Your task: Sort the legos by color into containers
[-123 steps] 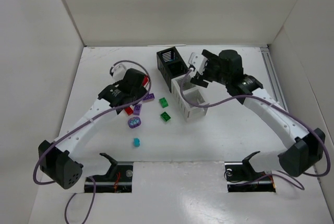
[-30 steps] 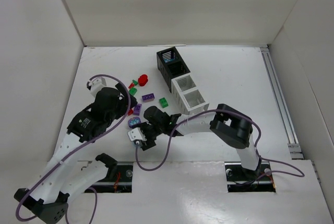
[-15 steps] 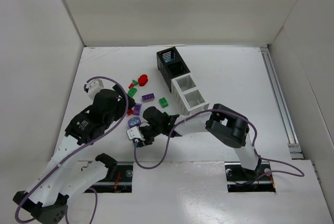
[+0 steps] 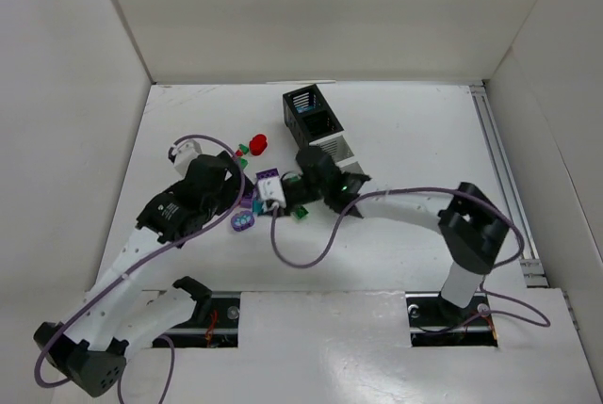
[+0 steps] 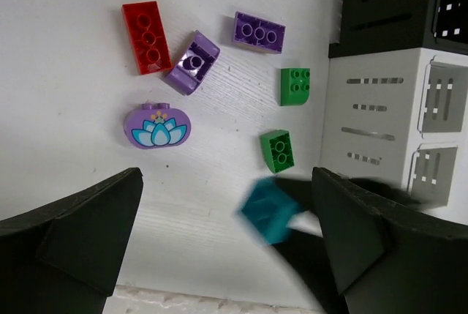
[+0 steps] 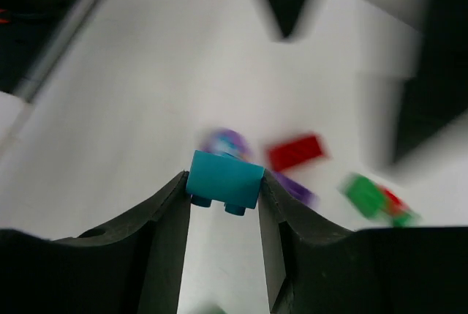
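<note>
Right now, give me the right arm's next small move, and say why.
Probably move over the containers and pause above one: the right gripper has the cyan lego clamped, clear of the table, and that row stands close by.

Likely a robotics lab: plain white panel walls (image 4: 311, 18) around a white table (image 4: 415, 140).

Overhead view of table (image 4: 424, 140); 2 close wrist views; legos (image 5: 148, 37) common to all.
</note>
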Robot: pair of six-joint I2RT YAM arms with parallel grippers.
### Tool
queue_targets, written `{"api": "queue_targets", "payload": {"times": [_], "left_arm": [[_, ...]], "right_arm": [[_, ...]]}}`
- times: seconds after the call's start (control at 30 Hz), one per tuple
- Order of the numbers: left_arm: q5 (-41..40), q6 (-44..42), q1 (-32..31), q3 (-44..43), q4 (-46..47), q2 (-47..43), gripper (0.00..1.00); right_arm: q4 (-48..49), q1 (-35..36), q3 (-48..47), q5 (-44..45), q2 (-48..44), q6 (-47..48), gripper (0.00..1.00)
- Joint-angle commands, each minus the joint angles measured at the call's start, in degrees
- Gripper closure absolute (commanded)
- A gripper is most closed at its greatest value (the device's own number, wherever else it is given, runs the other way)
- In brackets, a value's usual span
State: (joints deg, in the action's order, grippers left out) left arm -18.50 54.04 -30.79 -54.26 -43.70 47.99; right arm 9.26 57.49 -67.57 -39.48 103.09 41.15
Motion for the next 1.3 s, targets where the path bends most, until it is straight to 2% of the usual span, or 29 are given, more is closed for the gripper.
{"api": "queue_targets", "payload": {"times": [0.0,0.13,0.2,0.27,0.33,0.47,0.67,0.83,1.1,1.27], "left_arm": [[0.31,-1.48,-0.33,0.04,5.46,2.8,0.0],[3.54,-5.25,1.25,0.03,12.38,5.88,0.0],[6.53,-8.84,5.19,0.03,14.86,7.81,0.0],[10.75,-11.49,8.45,-0.58,17.33,11.94,0.0],[11.65,-14.91,13.02,-2.76,17.34,15.1,0.0],[10.33,-18.17,15.23,-6.29,18.55,22.57,0.0],[11.82,-20.03,19.26,-8.93,22.78,28.82,0.0],[11.82,-22.92,19.27,-12.36,24.45,35.23,0.0],[12.88,-27.14,19.27,-14.38,24.98,40.17,0.0],[12.35,-27.67,19.27,-13.86,24.98,41.31,0.0]], "right_arm": [[-3.44,-8.87,-1.94,0.1,-7.19,2.35,0.8],[-13.19,-19.24,-10.45,4.76,-6.24,3.67,0.79],[-17.85,-23.54,-16.85,6.78,-3.18,4.21,0.79],[-22.07,-25.06,-22.23,11.33,-0.53,6.22,0.79],[-26.82,-25.68,-29.94,14.95,3.58,7.45,0.79],[-30.78,-26.82,-41.3,17.78,11.59,7.46,0.79],[-33.95,-27.88,-55.18,20.59,23.27,4.83,0.76],[-34.48,-29.01,-59.61,21.64,27.42,2.89,0.65],[-32.73,-29.55,-58.99,19.27,26.2,2.89,0.33],[-32.11,-29.55,-56.27,18.04,21.37,3.41,0.29]]}}
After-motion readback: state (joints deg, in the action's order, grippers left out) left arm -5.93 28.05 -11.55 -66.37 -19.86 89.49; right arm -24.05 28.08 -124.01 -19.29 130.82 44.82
